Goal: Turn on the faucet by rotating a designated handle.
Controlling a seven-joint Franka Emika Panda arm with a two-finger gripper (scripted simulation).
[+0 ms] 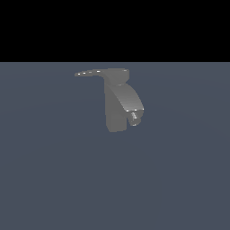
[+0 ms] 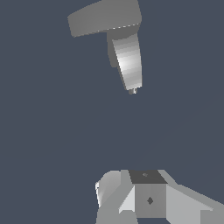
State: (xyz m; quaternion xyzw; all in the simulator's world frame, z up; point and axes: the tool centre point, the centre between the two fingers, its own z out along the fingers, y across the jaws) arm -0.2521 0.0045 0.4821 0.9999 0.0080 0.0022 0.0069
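Clearly well apart from the gripper point(image 2: 131, 199): the faucet point(image 1: 117, 105), alone on the flat blue-grey floor point(image 1: 54, 179), a little above the middle of the exterior view. Matte grey, blocky, with an upright column body and a short thick spout point(image 1: 130, 99) curving down toward the exterior view's right, ending in a small pale nozzle point(image 1: 134, 117) just clear of the column's foot. At the top cap, the handle point(image 1: 92, 72): thin, flat, blade-like, jutting level toward the exterior view's left and tapering to a rounded point, with a few bright glints along its edge. Behind the floor's far edge, only black background point(image 1: 115, 27).

No arm or gripper within the exterior view.

From the wrist view, seen from above: same faucet point(image 2: 118, 39), far from the camera, with the handle point(image 2: 94, 19) as a broad grey slab across its top and the spout point(image 2: 129, 61) brightly lit, ribbed by its facets, narrowing to the nozzle point(image 2: 132, 91). Between faucet and gripper, nothing but bare floor. Of the gripper itself, only a pale blocky body with a darker square face and a rounded light part beside it, cut off at the picture's edge. Fingertips out of sight, so cannot tell whether the jaws stand open or closed. Touching nothing visible, holding nothing visible.
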